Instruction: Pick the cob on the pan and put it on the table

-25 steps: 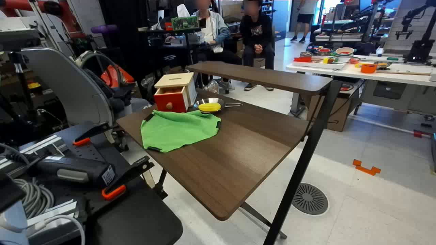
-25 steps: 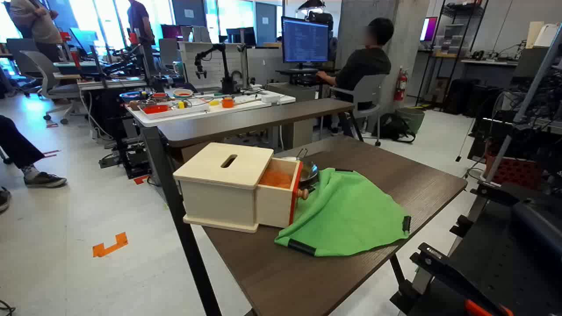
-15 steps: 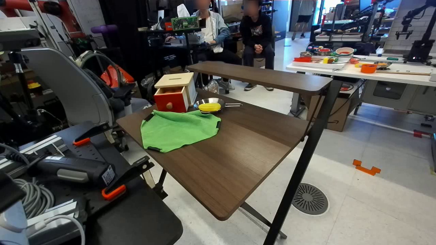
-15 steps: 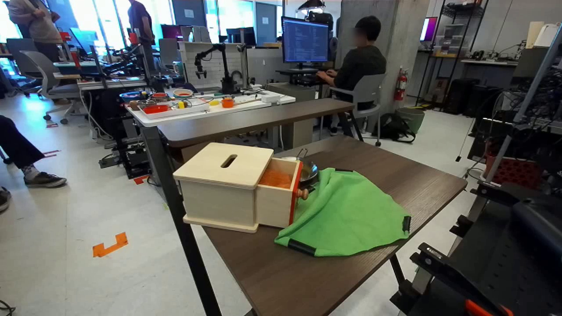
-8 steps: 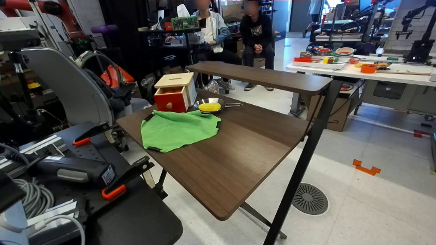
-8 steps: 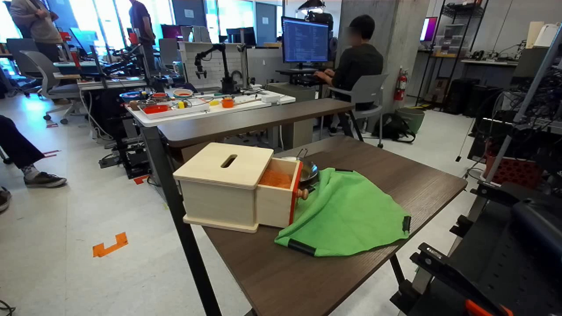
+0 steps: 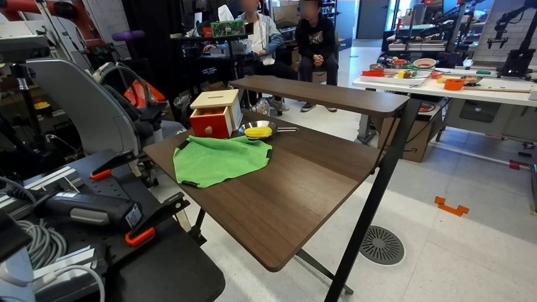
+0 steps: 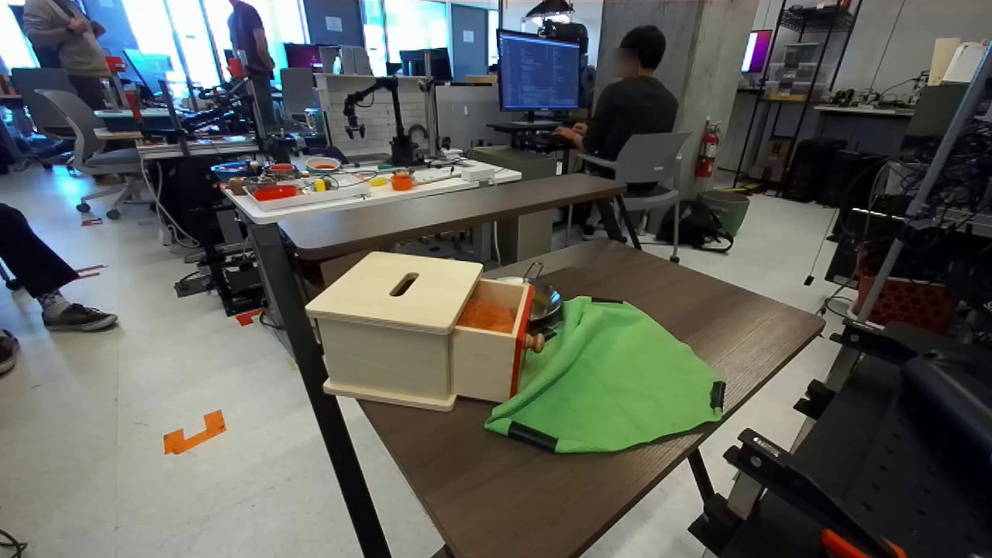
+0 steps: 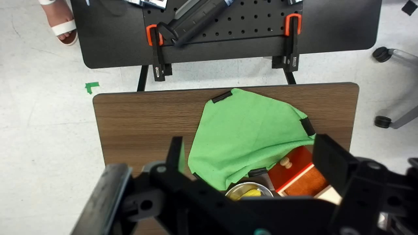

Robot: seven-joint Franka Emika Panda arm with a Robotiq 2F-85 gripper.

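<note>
The yellow cob (image 7: 258,132) lies in the metal pan (image 7: 269,125) on the brown table (image 7: 289,188). In another exterior view the pan (image 8: 549,304) shows partly behind the box, and I cannot make out the cob. In the wrist view the cob (image 9: 252,193) and pan (image 9: 243,186) show at the bottom, partly covered by my gripper's body. My gripper (image 9: 249,143) is open and empty, its fingers wide apart, high above the table (image 9: 137,127). The arm and gripper are out of view in both exterior views.
A green cloth (image 7: 222,159) lies in front of the pan. A wooden box (image 8: 395,341) with its red-fronted drawer (image 9: 290,166) pulled out stands beside the pan. The raised rear shelf (image 7: 319,92) runs along the table's back. A black desk (image 9: 228,49) with clamps and tools stands opposite.
Nothing on the table has moved. In the background a walking person has gone out of view, and the person seated at the monitor has shifted.
</note>
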